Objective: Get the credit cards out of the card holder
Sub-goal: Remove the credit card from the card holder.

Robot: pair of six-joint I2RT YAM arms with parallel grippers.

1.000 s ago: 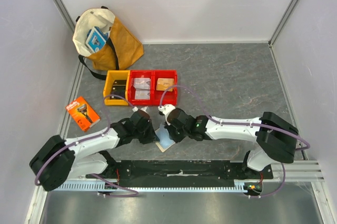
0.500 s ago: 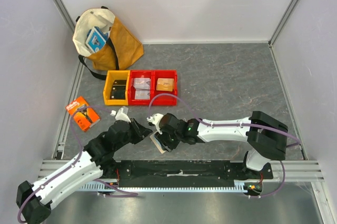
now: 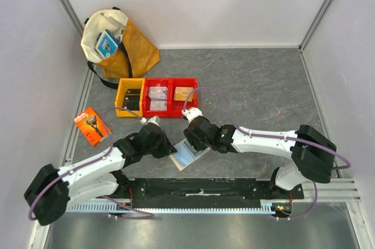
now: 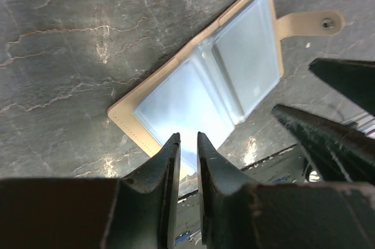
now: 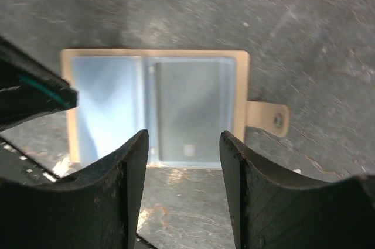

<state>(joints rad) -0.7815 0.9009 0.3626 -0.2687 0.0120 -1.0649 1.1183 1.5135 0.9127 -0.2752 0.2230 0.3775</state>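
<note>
In wrist views alone, snap tab (image 4: 310,23) on card holder (image 4: 193,94); right pincer (image 5: 183,137) wide, left pincer (image 4: 187,137) barely apart.

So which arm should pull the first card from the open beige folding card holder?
Right, probably. The right gripper hangs open directly over the grey card inside the beige folding card holder; the left gripper, nearly closed, sits at its edge.

The left gripper (image 4: 187,143) points down with jaws barely parted, beside the right gripper (image 5: 183,143), jaws spread wide.
</note>
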